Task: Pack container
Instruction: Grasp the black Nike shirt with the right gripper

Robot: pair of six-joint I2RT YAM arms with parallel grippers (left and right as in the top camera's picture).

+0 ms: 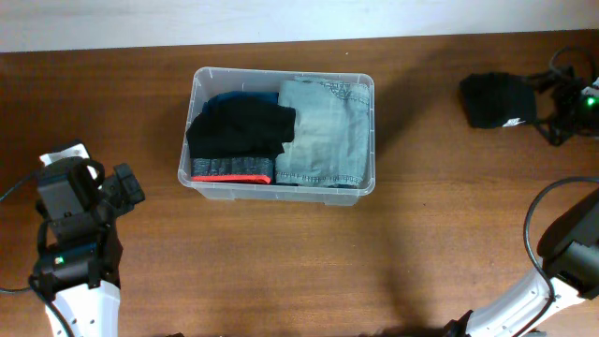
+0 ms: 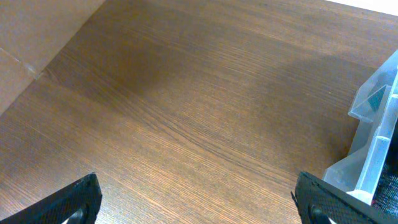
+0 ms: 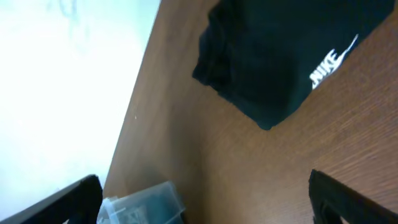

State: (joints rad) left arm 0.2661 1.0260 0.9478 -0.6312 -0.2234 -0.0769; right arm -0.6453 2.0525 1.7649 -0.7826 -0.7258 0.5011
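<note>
The container (image 1: pixel 278 191), a clear plastic bin, stands at the middle back of the table. It holds a black garment (image 1: pixel 241 129), folded light blue jeans (image 1: pixel 326 131) and a grey piece with a red band (image 1: pixel 232 169). My left gripper (image 2: pixel 199 202) is open over bare wood, left of the container's corner (image 2: pixel 373 143). In the overhead view the left arm (image 1: pixel 80 234) sits at the front left, well apart from the bin. My right gripper (image 3: pixel 208 199) is open with nothing between its fingers. A folded black garment with a white logo (image 3: pixel 280 56) lies ahead of it, and a container corner (image 3: pixel 146 202) shows low down.
The black logo garment (image 1: pixel 497 99) lies at the back right, with dark cables and a green light (image 1: pixel 566 94) beside it at the table's right edge. The right arm (image 1: pixel 562 253) enters at the front right. A pale wall runs along the table's back edge.
</note>
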